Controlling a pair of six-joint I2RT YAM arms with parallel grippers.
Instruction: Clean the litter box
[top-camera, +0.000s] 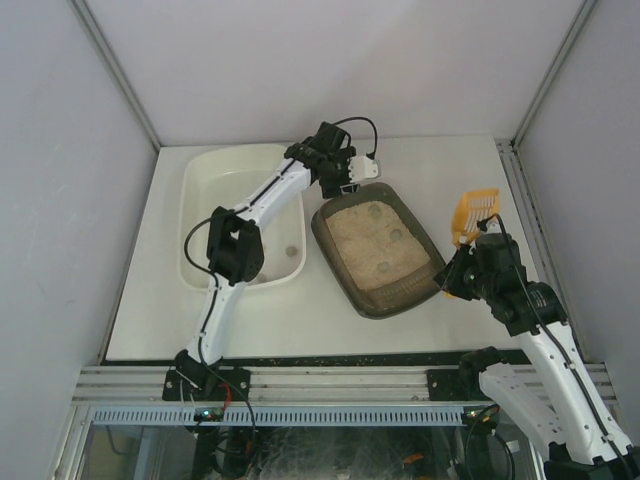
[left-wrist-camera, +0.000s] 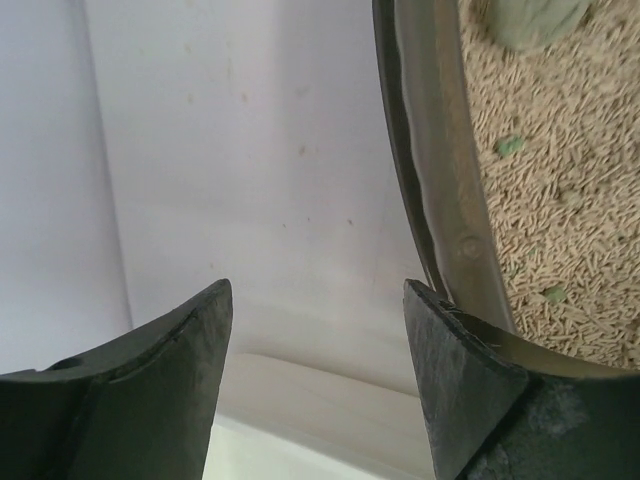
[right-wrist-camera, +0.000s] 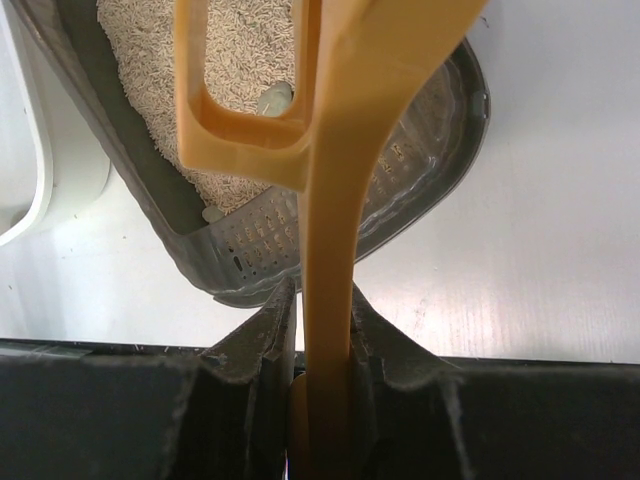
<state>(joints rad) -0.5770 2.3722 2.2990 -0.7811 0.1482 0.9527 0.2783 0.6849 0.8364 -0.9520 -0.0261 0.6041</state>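
Your two arms match: white links between bulky black joint housings. A thin black cable (top-camera: 188, 240) loops out beside the left arm (top-camera: 275, 190) at its elbow; another runs along the right arm (top-camera: 550, 365). On your left claw (left-wrist-camera: 318, 295), the fingers (left-wrist-camera: 185, 385) are matte black wedges with curved inner edges; the right claw (right-wrist-camera: 322, 300) has black, stepped fingers (right-wrist-camera: 260, 350).

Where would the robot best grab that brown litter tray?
Probably the rim at the far-left edge of the litter box, from above, one finger inside, one outside. The rim is a thin lip; the tray itself looks too wide for the open left gripper.
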